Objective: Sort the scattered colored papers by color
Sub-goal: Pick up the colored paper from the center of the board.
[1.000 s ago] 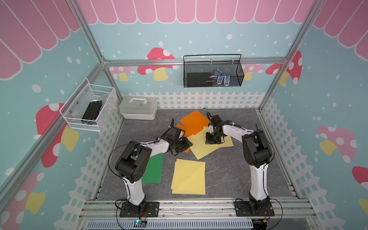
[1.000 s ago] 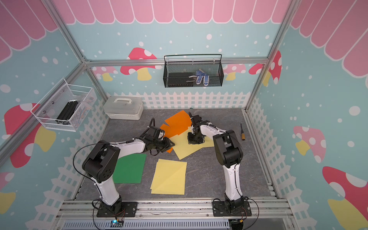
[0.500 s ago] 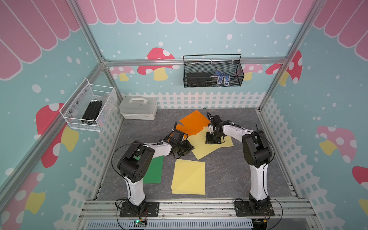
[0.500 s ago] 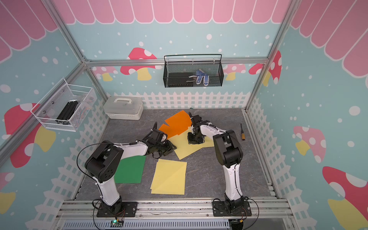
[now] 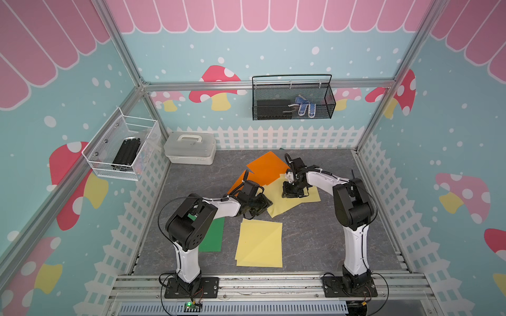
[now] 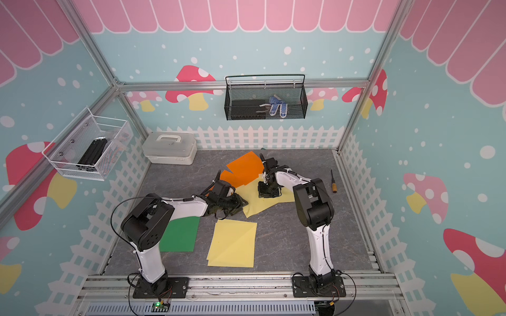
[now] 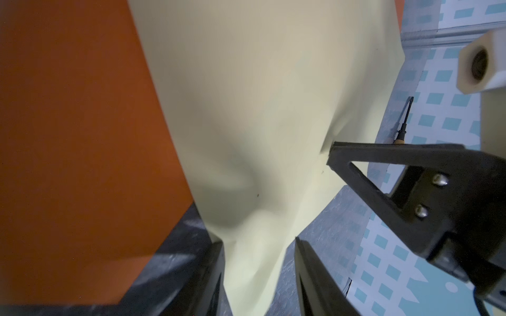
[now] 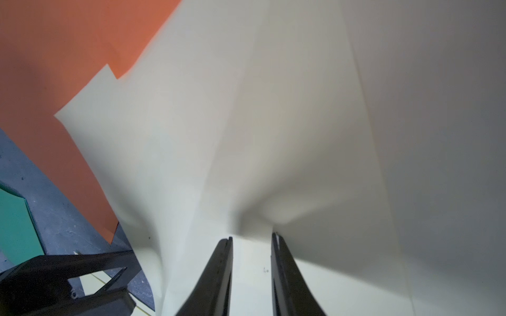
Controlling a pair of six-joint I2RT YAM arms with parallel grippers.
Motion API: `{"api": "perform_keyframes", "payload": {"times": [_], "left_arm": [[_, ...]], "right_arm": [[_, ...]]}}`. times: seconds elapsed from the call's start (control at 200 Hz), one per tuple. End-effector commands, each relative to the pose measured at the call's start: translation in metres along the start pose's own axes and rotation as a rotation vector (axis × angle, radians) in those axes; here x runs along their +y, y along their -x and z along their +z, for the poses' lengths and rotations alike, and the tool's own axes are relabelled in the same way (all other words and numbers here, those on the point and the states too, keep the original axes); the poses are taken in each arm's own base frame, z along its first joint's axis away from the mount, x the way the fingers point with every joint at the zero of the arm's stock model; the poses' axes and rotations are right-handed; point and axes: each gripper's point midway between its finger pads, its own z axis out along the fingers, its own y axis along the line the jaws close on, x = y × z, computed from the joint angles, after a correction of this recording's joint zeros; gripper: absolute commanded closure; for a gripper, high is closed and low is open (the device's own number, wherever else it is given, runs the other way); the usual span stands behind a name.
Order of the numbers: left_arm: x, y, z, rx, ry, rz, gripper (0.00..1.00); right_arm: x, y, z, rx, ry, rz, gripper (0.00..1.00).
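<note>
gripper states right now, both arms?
Left gripper: part open, with the near corner of the middle yellow paper between its jaws.
Right gripper: slightly open, resting on the same sheet.

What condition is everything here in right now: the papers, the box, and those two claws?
middle yellow paper: puckered, pinched by neither gripper.
left gripper: part open around its corner.
right gripper: slightly open, resting on it.
front yellow papers: flat, stacked askew.
green paper: lying flat.
orange papers: flat, overlapping.
white box: lid closed.
</note>
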Motion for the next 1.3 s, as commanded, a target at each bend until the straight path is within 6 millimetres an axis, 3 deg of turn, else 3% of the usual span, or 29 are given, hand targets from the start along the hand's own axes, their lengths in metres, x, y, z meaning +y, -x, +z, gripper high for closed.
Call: {"api": "perform_keyframes", "payload": {"times": [0.0, 0.16, 0.335, 0.695, 1.056, 1.296], "left_arm": [[0.025, -0.005, 0.011, 0.004, 0.082, -0.051, 0.54], [0.031, -0.005, 0.000, -0.029, 0.094, -0.052, 0.52], [0.033, -0.006, 0.009, -0.022, 0.060, -0.084, 0.53], [0.009, 0.011, 0.020, -0.080, -0.135, -0.098, 0.51], [-0.006, 0.031, 0.005, -0.182, -0.277, -0.089, 0.48], [-0.015, 0.046, 0.013, -0.183, -0.318, -0.076, 0.46]], "right_arm": [[-0.021, -0.032, 0.033, 0.121, -0.045, 0.034, 0.73], [-0.021, -0.033, 0.036, 0.129, -0.041, 0.035, 0.73], [-0.022, -0.034, 0.038, 0.134, -0.041, 0.037, 0.73], [-0.022, -0.036, 0.038, 0.137, -0.039, 0.038, 0.72], [-0.021, -0.036, 0.037, 0.138, -0.035, 0.038, 0.72], [-0.021, -0.037, 0.035, 0.140, -0.037, 0.032, 0.72]]}}
